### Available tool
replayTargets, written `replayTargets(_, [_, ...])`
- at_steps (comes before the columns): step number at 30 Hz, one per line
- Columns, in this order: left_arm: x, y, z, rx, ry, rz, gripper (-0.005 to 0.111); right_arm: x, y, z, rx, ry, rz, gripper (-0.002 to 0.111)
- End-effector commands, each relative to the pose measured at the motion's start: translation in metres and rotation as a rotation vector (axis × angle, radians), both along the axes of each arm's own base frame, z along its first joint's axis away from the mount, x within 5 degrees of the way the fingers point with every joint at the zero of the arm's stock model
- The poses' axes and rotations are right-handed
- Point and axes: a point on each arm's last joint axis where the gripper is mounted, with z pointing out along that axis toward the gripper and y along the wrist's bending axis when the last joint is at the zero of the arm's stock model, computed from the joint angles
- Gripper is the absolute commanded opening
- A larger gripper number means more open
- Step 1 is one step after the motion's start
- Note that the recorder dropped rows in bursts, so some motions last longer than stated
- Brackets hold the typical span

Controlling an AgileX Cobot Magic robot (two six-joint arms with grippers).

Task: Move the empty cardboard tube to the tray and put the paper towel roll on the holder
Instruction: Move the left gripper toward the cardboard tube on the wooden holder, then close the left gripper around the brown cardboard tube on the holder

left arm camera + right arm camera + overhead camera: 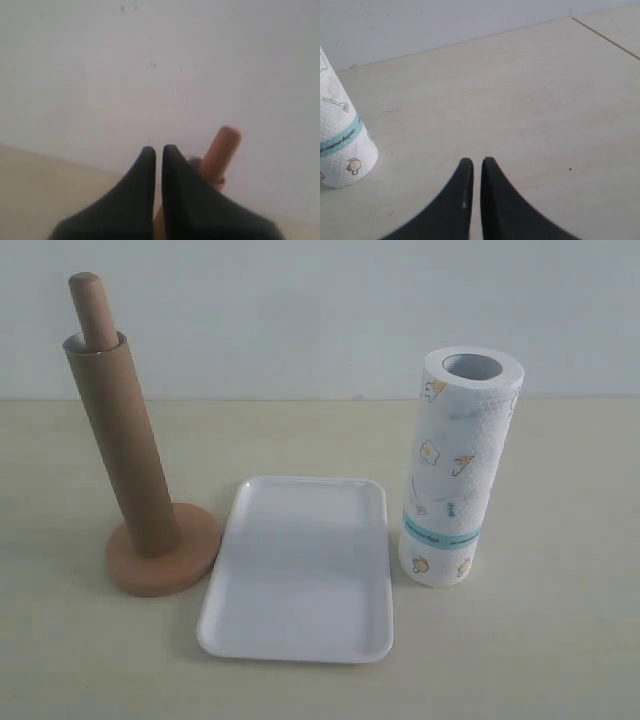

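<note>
The brown cardboard tube (122, 445) stands slipped over the rod of the wooden holder (165, 558) at the left, with the rod's rounded top (92, 308) sticking out above it. The white tray (300, 570) lies in the middle with nothing in it. The paper towel roll (452, 470) stands upright to the tray's right. Neither gripper shows in the exterior view. In the left wrist view my left gripper (159, 150) is shut, holding nothing, with the rod's top (222, 150) just behind it. My right gripper (474, 162) is shut over bare table, apart from the paper towel roll (342, 145).
A pale wall rises behind the light wooden table (560, 640). In the right wrist view a seam or edge of the table (607, 36) runs across the far corner.
</note>
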Motion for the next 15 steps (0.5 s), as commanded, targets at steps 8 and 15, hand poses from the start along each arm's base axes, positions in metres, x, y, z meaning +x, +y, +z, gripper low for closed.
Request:
replayTargets(8, [0.028,-0.021,-0.083,0.139,0.120,-0.212,0.004,0.000,0.000,0.001,-0.002,-0.013,-0.004,0.005])
replayTargets(15, [0.035,-0.025,-0.087,0.179,0.018,-0.250,0.004,0.000,0.000,0.001,-0.004,-0.013,-0.004,0.005])
